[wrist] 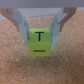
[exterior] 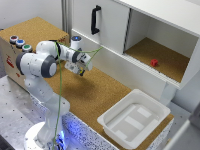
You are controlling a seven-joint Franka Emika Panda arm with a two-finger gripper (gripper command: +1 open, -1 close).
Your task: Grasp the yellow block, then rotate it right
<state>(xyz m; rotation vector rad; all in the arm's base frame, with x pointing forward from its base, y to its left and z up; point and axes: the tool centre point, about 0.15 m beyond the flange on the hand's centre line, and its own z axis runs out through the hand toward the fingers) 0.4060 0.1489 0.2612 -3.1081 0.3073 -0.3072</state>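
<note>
Between my two fingers (wrist: 22, 25) sits the yellow block (wrist: 39, 40), which the wrist view shows nearest of all, its face marked with a dark T and a bar beneath it. My gripper (wrist: 41, 31) is closed down to the block's width, one finger on each side of it, so I judge the grasp step complete. The block hangs above the cork tabletop (wrist: 15, 65); it is fully clear of the surface. The T stands upright in the wrist view, so I judge the rotation to the right as not yet done; that is the remaining step. In the exterior view my gripper (exterior: 81, 70) is over the cork tabletop in front of the white cabinet (exterior: 107, 30), and the block itself shows as a small yellow patch there. Well apart, a small red block (exterior: 154, 62) lies inside the cabinet's open compartment, and a white tray (exterior: 112, 117) rests on the tabletop below that compartment.
</note>
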